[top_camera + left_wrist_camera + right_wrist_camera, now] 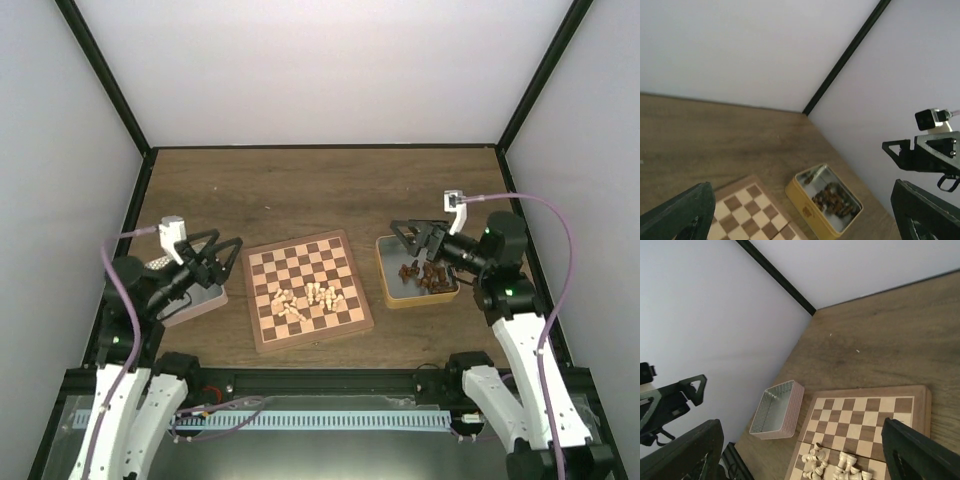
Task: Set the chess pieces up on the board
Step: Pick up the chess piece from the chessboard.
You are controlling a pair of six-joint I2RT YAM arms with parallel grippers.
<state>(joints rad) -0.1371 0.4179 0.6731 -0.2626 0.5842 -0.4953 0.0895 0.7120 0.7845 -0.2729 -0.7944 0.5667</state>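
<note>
Chess pieces (305,297) in pale wood lie heaped on the board (310,258), between the left gripper (236,262) and right gripper (400,243); both hover spread and empty, probably poised to pick singles.

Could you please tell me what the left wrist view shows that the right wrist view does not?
Only the left wrist view shows the gold tin with the dark brown pieces heaped inside it, beside the board's corner. Only the right wrist view shows the silver tin, which looks empty, and the pale chess pieces clustered on the board's near squares. Both views share the board, the wooden table, the white walls and a black corner post.
</note>
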